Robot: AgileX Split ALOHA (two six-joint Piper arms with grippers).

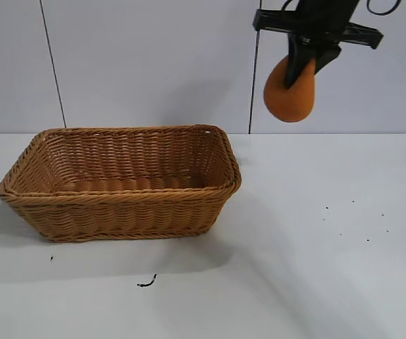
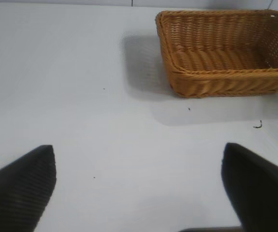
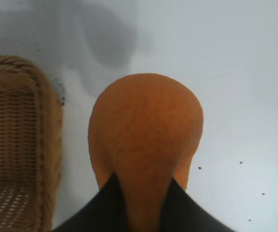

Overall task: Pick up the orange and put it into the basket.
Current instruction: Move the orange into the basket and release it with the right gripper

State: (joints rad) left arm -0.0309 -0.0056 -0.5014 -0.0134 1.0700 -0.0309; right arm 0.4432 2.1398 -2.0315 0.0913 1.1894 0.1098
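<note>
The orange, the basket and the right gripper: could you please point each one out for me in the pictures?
orange (image 1: 292,99), exterior view, on its rounded lower body.
basket (image 1: 121,193), exterior view, on the near braided rim.
right gripper (image 1: 307,65), exterior view, between its fingertips where they clamp the orange, high above the table.

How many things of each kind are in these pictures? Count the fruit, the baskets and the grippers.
Fruit: 1, the orange, held in the air by the right gripper
Baskets: 1, the basket, on the table
Grippers: 2, with the left gripper open
Total: 4
</note>
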